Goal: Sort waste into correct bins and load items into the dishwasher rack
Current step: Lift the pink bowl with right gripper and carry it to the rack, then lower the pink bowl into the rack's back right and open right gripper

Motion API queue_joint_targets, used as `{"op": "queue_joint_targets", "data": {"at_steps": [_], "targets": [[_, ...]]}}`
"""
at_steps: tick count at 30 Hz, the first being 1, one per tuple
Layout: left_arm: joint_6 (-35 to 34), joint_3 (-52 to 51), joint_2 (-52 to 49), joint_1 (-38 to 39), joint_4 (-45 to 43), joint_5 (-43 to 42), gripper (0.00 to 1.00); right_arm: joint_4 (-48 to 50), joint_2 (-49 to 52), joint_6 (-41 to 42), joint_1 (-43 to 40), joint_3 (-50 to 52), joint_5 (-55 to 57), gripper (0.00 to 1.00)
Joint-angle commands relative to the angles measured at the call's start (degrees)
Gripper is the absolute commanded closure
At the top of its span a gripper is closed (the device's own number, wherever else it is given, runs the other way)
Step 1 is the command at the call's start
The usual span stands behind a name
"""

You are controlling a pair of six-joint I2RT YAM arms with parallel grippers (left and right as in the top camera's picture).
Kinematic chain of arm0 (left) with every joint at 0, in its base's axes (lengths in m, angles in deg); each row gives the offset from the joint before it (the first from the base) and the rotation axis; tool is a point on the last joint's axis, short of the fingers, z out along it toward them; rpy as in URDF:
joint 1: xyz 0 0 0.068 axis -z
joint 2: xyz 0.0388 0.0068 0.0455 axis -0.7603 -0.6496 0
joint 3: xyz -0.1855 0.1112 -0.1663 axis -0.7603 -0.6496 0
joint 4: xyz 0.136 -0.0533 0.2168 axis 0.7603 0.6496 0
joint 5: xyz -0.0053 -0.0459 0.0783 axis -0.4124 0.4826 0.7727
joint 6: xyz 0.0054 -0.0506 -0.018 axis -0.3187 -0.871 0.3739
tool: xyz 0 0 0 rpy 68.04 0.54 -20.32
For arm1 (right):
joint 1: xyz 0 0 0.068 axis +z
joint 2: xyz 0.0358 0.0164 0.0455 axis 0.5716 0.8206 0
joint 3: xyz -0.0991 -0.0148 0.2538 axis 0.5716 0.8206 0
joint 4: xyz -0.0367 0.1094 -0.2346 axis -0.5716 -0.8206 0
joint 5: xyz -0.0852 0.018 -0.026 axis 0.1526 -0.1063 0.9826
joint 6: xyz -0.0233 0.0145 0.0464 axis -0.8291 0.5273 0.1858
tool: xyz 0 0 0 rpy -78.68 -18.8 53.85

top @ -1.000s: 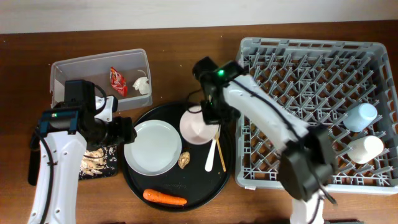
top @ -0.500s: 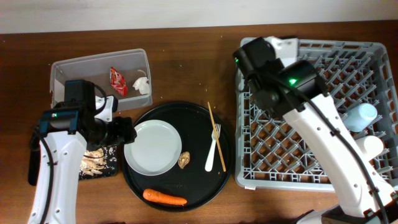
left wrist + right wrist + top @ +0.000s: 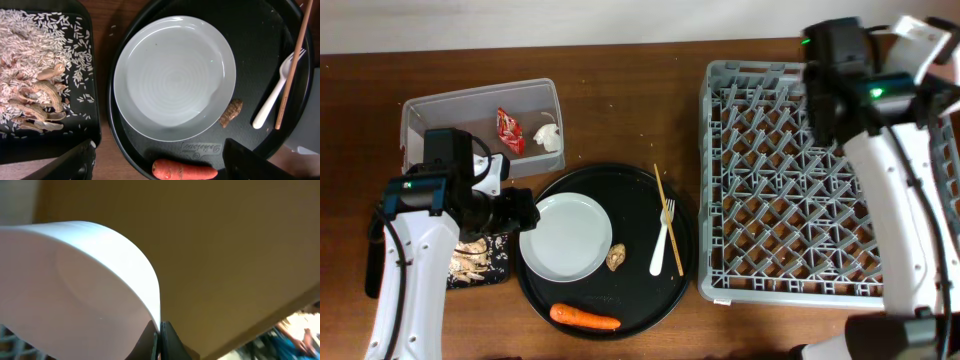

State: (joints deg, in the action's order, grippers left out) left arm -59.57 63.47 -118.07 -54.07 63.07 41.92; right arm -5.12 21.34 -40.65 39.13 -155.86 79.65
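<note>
**White bowl** (image 3: pixel 75 280): a second ago it stood on the round black tray (image 3: pixel 620 300) beside the plate; it is now off that tray. The right wrist view shows its rim pinched between the fingers of the right gripper (image 3: pixel 160 337). The right arm has swung from the tray to the far right corner of the dishwasher rack (image 3: pixel 770 200). The bowl cannot be made out in the overhead view, so whether it touches the pegs cannot be told. Judged to be in transit, with placement among the pegs pending.

**Still on the round tray:** pale grey plate (image 3: pixel 565 237), white fork (image 3: pixel 663 245), single chopstick, brown lump (image 3: pixel 616 257), carrot (image 3: pixel 585 318). None has shifted.

**Left gripper** (image 3: pixel 515 212): unmoved at the plate's left edge, fingers spread wide with nothing between them.

**Bins:**
- Clear tub (image 3: pixel 420 115): holds the red wrapper (image 3: pixel 509 130) and the tissue (image 3: pixel 550 137).
- Shallow black tray (image 3: pixel 95 100): holds the crumbly food (image 3: pixel 40 90).

**Outstanding:** three items to rack, two pieces of waste to bin.
</note>
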Motion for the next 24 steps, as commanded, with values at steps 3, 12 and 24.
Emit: {"op": "queue_joint_targets", "data": {"at_steps": [3,12,24], "targets": [[0.1,-0.4,0.2,-0.2,-0.1,-0.7,0.19,7.2,6.0,-4.0,-7.7,-0.5,-2.1,0.96],[0.1,-0.4,0.2,-0.2,-0.1,-0.6,0.19,15.6,17.9,-4.8,-11.6,-0.5,-3.0,0.96],[0.1,-0.4,0.2,-0.2,-0.5,-0.6,0.19,18.9,31.8,-4.9,-11.8,-0.5,-7.7,0.96]]}}
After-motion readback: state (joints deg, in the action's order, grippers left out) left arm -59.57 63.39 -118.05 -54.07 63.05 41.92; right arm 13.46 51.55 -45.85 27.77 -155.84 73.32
